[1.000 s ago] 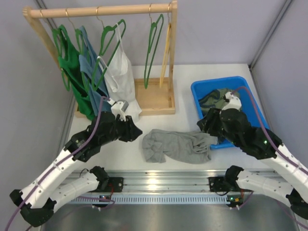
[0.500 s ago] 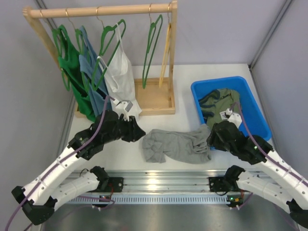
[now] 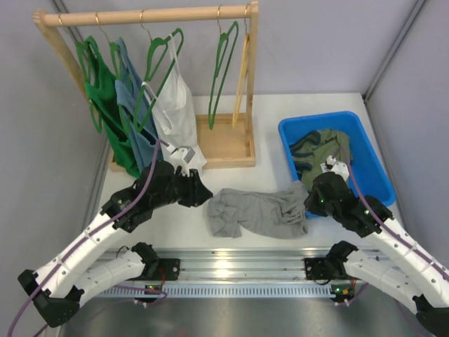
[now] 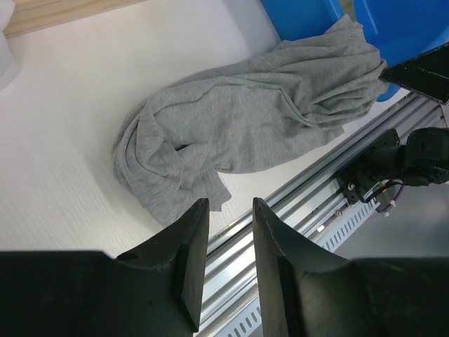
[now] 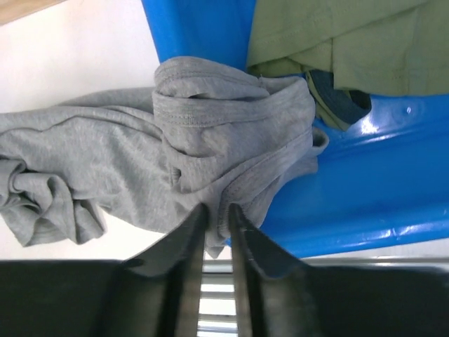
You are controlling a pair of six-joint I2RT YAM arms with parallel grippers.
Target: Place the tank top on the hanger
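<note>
The grey tank top [image 3: 256, 210] lies crumpled on the white surface [image 3: 302, 105], near the front rail and between the 2 arms. Its right end is bunched against the near left corner of the blue bin [image 3: 319, 118].

The right hand [image 5: 216, 209] is at that bunched end. Its 2 fingers are drawn close together with only a narrow gap, their tips on either side of a fold at the top's near edge. Whether the fold is actually pinched, I cannot tell.

The left hand [image 4: 228, 207] is released, with its fingers apart and nothing between them. It hovers just left of the tank top, which spreads out beyond its fingertips without touching them.

An olive-green garment [image 3: 319, 144] lies in the bin.

The green hanger [image 3: 223, 70] hangs empty on the wooden rack [image 3: 147, 14] at the far side, well apart from both hands and the tank top.
</note>
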